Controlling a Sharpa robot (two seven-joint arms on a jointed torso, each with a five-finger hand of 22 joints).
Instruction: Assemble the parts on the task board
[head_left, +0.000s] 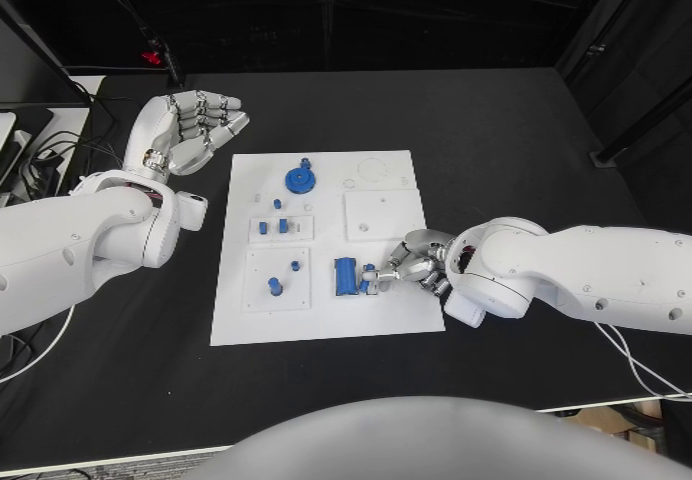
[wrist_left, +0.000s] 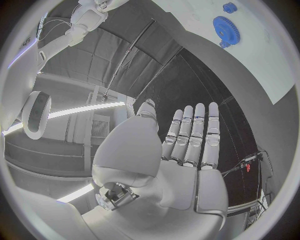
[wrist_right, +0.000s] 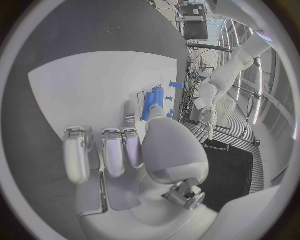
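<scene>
Nearest the camera, the right arm (head_left: 577, 275) reaches in over the bench (head_left: 505, 130) from its right edge, and the right hand (head_left: 411, 262) sits over the lower right part of the task board (head_left: 325, 320). Its thumb tip is at a blue rectangular block (head_left: 345, 276), which stands near the board's near edge, roughly midway across. In the right wrist view only the thumb (wrist_right: 164, 132) reaches toward that block (wrist_right: 152, 102), with the fingers away from it, so the hand does not pinch it, though the exact contact is partly hidden.

Left of the block, a square inset of the board holds two small blue pegs (head_left: 274, 287), one nearer the camera than the other. Beyond it a smaller inset carries more small blue pieces (head_left: 283, 224). Toward the far edge of the board a blue gear (head_left: 300, 179) lies flat with a small blue knob just beyond it; the gear (wrist_left: 225, 30) also shows in the left wrist view. On the board's right half sits a plain white square plate (head_left: 382, 215).

Off the board's far left corner, the left hand (head_left: 191, 128) hovers above the bench, palm open, fingers straight and side by side, holding nothing.
</scene>
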